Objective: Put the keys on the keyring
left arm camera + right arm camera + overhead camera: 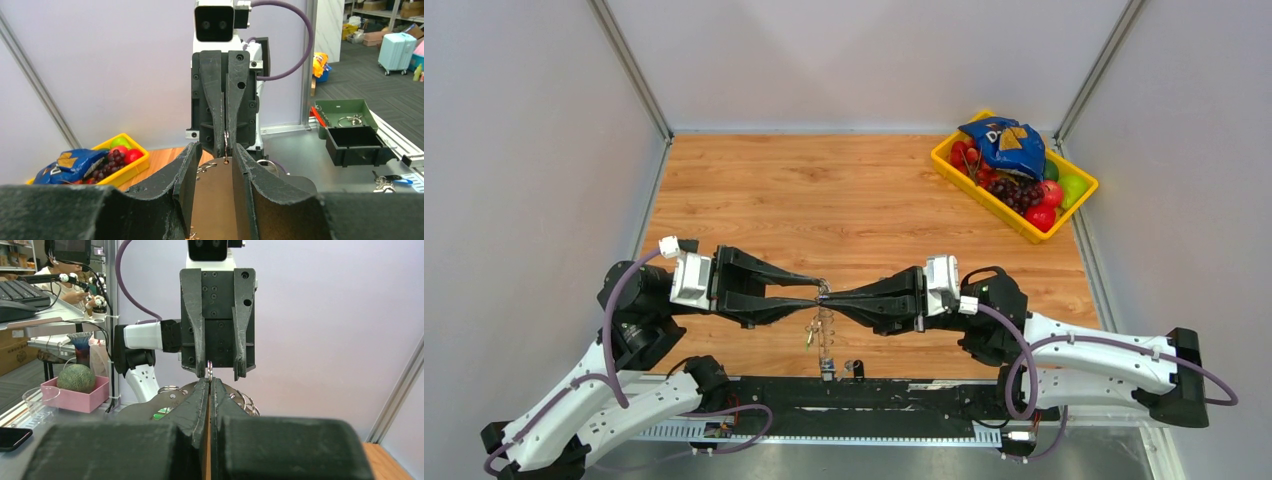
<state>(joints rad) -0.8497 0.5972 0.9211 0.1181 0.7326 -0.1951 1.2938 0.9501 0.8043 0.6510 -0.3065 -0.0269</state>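
The two arms meet tip to tip above the desk [824,200], toward its 6 o'clock edge. The left one reaches in from 9 o'clock, the right from 3 o'clock.

The right end effector [209,382] is closed, and a thin metal loop stands up between its tips. I judge this loop to be the top of the keyring [825,328]. From above, the ring hangs straight down from that pinch toward 6 o'clock, edge-on and clear of the desk. Held this way, the hoop is steady and its upper arc is presented to the other arm.

The left end effector [217,146] is open and holds nothing. One finger sits on each side of the pinched loop, so it straddles the loop without clamping it. That fits either taking a second grip or working the ring's coil apart, and I cannot tell which.

A green-tagged key [809,340] dangles beside the hoop at about its 8 o'clock. The pictures are too small to show whether it is already threaded. More metal loops show below the right fingers in the right wrist view, but they are tangled and cannot be counted.

A yellow basket [954,170] of fruit sits well apart at 1 o'clock and plays no part.

The risk is the hoop twisting or slipping out of so narrow a grip when the left fingers close.
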